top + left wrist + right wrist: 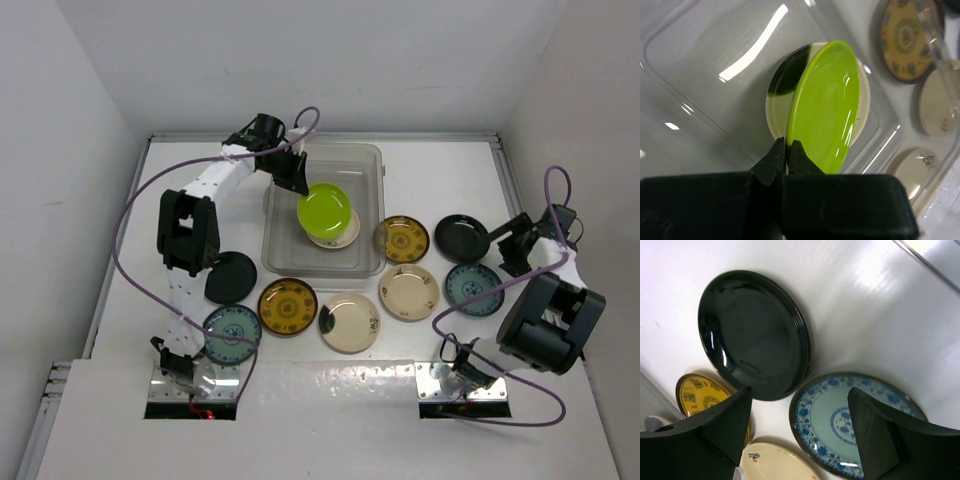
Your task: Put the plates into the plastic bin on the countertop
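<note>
Our left claw (786, 150) pinches the green plate (827, 105) by its rim, over the bin (370, 160).
We hold the plate tilted steeply on edge, its long axis running away from the claw. Straight below it a cream plate (774, 112) lies flat on the bin floor. We judge that the drop turns on this alignment: the low edge should meet the cream plate, not the bin wall. Our right claw (799, 392) stands wide open and empty above the bench (880, 315). The blue plate (840, 420) lies partly between its fingers, with the black plate (752, 332) just beyond. For those two, the right arm is the nearer.
</note>
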{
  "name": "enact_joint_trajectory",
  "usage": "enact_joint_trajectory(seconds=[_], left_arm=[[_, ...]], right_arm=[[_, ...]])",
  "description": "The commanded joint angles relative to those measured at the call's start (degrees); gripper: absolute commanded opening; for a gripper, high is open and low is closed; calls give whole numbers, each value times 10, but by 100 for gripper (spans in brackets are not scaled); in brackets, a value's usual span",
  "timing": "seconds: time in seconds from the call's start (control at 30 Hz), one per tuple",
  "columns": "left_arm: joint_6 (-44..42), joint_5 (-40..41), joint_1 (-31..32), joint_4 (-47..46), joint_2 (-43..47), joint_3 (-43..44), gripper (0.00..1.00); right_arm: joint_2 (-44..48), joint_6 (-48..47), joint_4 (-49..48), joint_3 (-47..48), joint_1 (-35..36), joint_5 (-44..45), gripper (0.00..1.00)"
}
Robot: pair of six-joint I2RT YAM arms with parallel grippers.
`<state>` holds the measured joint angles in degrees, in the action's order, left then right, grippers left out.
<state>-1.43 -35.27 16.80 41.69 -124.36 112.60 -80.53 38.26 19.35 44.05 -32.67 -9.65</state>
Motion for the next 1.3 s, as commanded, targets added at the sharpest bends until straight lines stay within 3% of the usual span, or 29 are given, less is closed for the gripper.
enact_joint_trajectory(seconds=[0.0,0.17,0.2,0.27,0.3,0.33,0.47,0.67,0.7,0.73,0.8,1.0,1.27], left_arm=[[2,-5,-1,-12,-3,9,0],[-3,-11,-1,-12,-34,-9,2],[-3,1,-1,-12,-34,-9,8],[-15,24,5,-12,-40,-16,31],[-16,29,5,-12,-40,-16,32],[-21,29,5,-12,-40,-16,42],[-41,70,10,-6,-34,-11,60],[-46,71,5,22,-28,47,64],[-46,71,-2,28,-23,54,64],[-46,65,-11,28,-15,54,64],[-46,65,-25,33,-3,62,64],[-86,81,-71,55,57,62,68],[-160,111,-191,128,101,18,74]], right_arm=[[-49,-50,-36,45,-14,-42,75],[-153,-79,-27,98,-17,-77,72],[-171,-79,-29,110,-15,-79,68],[-193,-74,-41,113,-13,-81,65],[-201,-74,-41,113,-13,-79,65],[-205,-69,-44,111,-12,-78,64],[-221,-61,-76,91,-11,-80,54],[-234,-55,-114,67,-12,-94,28],[-238,-56,-114,67,-11,-97,22],[-240,-53,-116,67,-10,-99,10],[-231,-50,-124,66,-11,-101,0],[-135,-36,-125,66,8,-24,0],[55,-13,-124,101,112,150,0]])
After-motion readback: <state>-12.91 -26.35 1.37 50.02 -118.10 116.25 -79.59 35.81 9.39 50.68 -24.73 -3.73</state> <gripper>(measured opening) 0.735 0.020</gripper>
